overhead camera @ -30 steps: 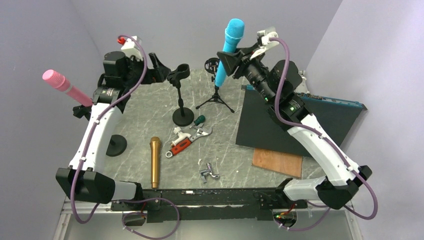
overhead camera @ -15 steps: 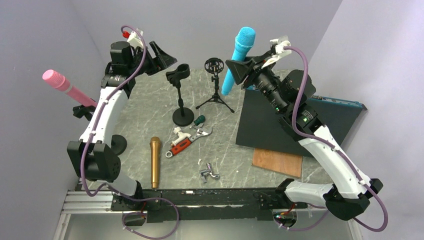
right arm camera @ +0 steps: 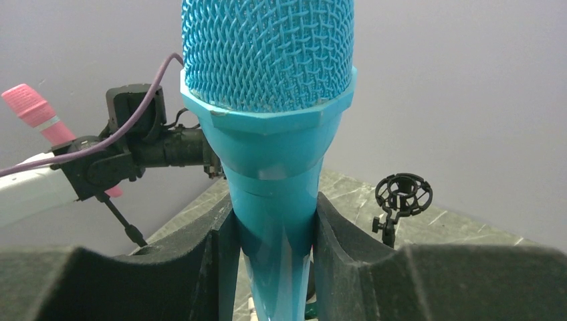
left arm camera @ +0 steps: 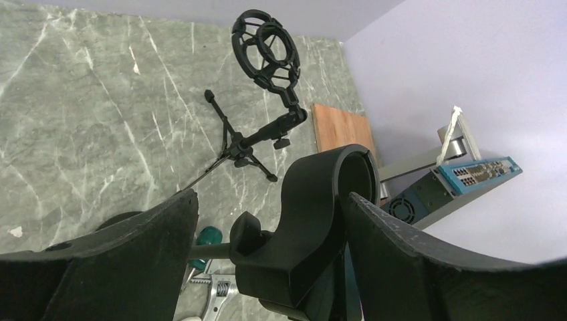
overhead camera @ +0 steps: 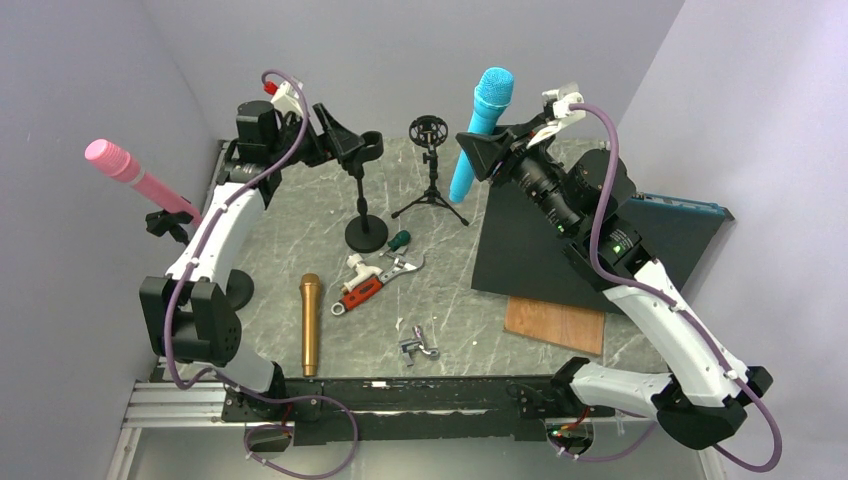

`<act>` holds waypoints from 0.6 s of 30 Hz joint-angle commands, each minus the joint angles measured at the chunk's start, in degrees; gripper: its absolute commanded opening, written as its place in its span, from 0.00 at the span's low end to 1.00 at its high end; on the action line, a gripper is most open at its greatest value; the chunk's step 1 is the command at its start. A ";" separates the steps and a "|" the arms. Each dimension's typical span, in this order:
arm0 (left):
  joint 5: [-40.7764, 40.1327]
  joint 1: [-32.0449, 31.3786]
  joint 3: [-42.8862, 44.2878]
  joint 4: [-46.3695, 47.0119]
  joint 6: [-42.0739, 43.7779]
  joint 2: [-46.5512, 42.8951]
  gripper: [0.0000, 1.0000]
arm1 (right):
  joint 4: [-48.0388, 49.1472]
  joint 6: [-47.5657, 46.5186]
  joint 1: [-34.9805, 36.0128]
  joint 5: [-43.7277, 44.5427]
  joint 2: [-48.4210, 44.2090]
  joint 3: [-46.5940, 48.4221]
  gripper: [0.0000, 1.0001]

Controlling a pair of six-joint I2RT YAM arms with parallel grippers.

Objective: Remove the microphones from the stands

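A gold microphone (overhead camera: 311, 325) lies flat on the marble table (overhead camera: 290, 225), near its front edge. Right of it, a red-handled silver wrench (overhead camera: 392, 266) and a white fitting lie together, with a green-handled screwdriver (overhead camera: 399, 239) just behind. A small metal fitting (overhead camera: 418, 344) sits nearer the front. On the right, a black device (overhead camera: 525, 250) overlaps a wooden board (overhead camera: 555, 323); its blue panel is at the back.
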 commanded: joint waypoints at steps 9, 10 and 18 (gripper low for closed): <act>-5.44 -1.76 -6.82 -4.70 5.92 -1.64 0.77 | 1.05 1.21 0.00 0.18 -3.10 -1.03 0.00; -5.64 -1.74 -8.52 -4.48 5.88 -1.61 0.77 | 0.82 1.23 0.04 0.26 -3.32 -1.18 0.00; -5.26 -1.67 -12.65 -4.26 7.22 1.20 0.80 | -2.17 1.24 0.04 0.52 -4.70 -1.41 0.00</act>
